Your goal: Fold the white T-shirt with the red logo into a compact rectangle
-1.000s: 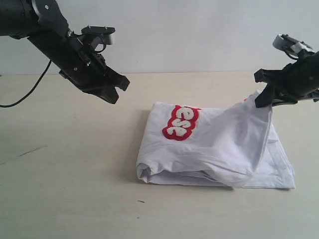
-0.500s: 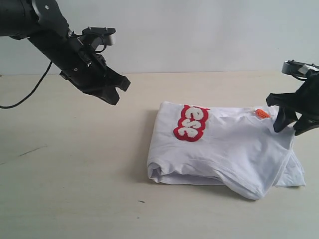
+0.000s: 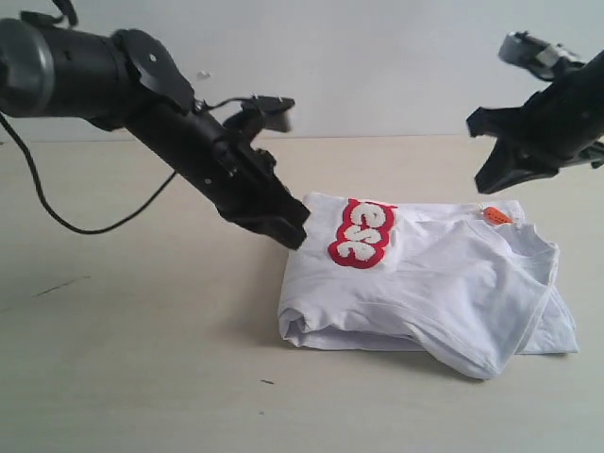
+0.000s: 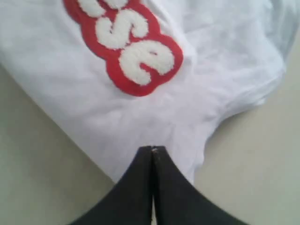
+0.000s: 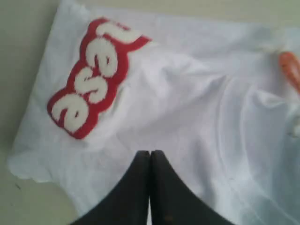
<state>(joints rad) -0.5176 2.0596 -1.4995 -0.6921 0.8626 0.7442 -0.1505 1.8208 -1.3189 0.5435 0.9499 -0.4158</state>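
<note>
The white T-shirt (image 3: 444,283) lies folded in a thick bundle on the table, its red logo (image 3: 363,231) facing up at the far left and the orange neck tag (image 3: 497,215) at the far right. My left gripper (image 3: 294,234) is shut, its tip well above the shirt's left part beside the logo. In the left wrist view the closed left gripper (image 4: 153,149) sits over white shirt cloth (image 4: 211,56) below the logo (image 4: 126,47). My right gripper (image 3: 491,179) hangs shut above the tag, holding nothing. The right wrist view shows the right gripper (image 5: 150,152) over the shirt (image 5: 187,103).
The pale wooden table (image 3: 142,359) stretches bare to the left and in front of the shirt. A black cable (image 3: 85,226) trails from the left arm over the table's left side. A white wall stands behind.
The right gripper dragged the shirt's top layer rightward, laid it down, let go and rose. The left arm swung down and right over the shirt's left part.
</note>
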